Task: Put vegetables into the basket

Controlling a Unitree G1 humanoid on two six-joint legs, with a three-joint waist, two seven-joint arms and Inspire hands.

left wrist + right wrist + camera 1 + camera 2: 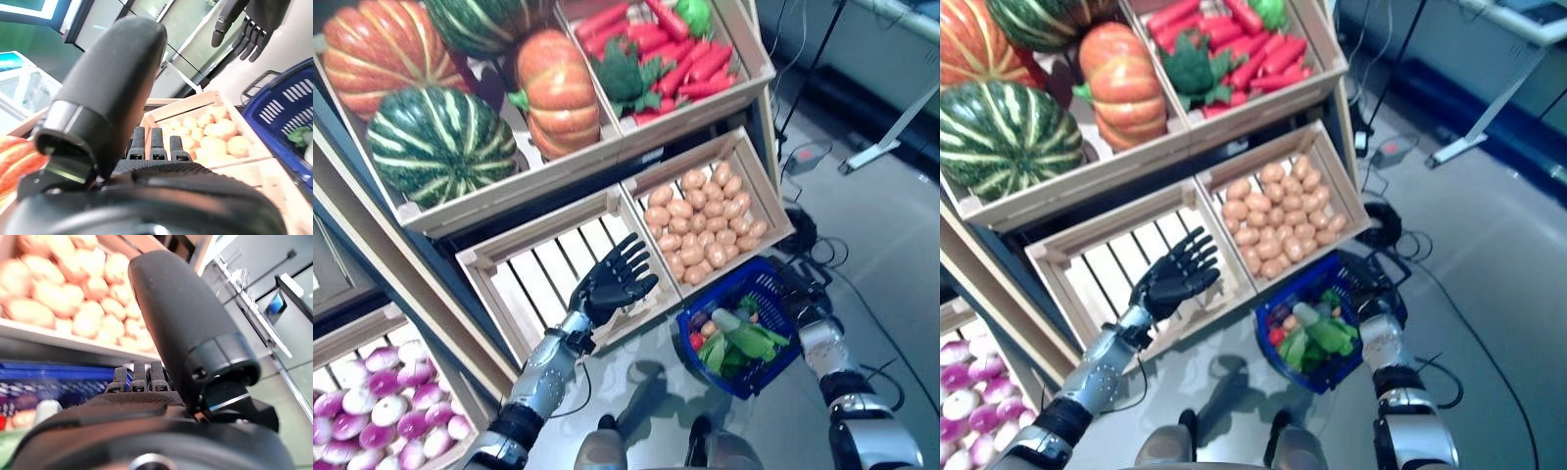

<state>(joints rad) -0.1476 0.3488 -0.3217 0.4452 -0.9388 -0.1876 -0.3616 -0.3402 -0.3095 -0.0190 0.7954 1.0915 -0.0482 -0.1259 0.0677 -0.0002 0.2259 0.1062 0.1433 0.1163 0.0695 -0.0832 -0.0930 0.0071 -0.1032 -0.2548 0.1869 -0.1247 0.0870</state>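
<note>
My right hand (pixel 1372 291) is open beside the rim of a blue plastic basket (pixel 766 285), just above the floor. In the basket lie green leafy vegetables (pixel 744 343), a pale stalk and small red and purple pieces. My left hand (pixel 612 282) hovers open, fingers straight and spread, over the front edge of an empty slatted wooden crate (pixel 540 266). It holds nothing. Beside that crate, a crate of potatoes (pixel 703 219) stands right behind the basket. The right wrist view shows my fingers (pixel 139 378) at the blue rim (pixel 58 371), potatoes (pixel 73 308) beyond.
The upper shelf holds a crate of red carrots and green vegetables (pixel 671 49), and another with orange pumpkins (pixel 558 93) and striped green squashes (pixel 440 145). Purple-and-white turnips (pixel 382 401) fill a crate at the lower left. Grey floor and a table leg (pixel 891 137) lie to the right.
</note>
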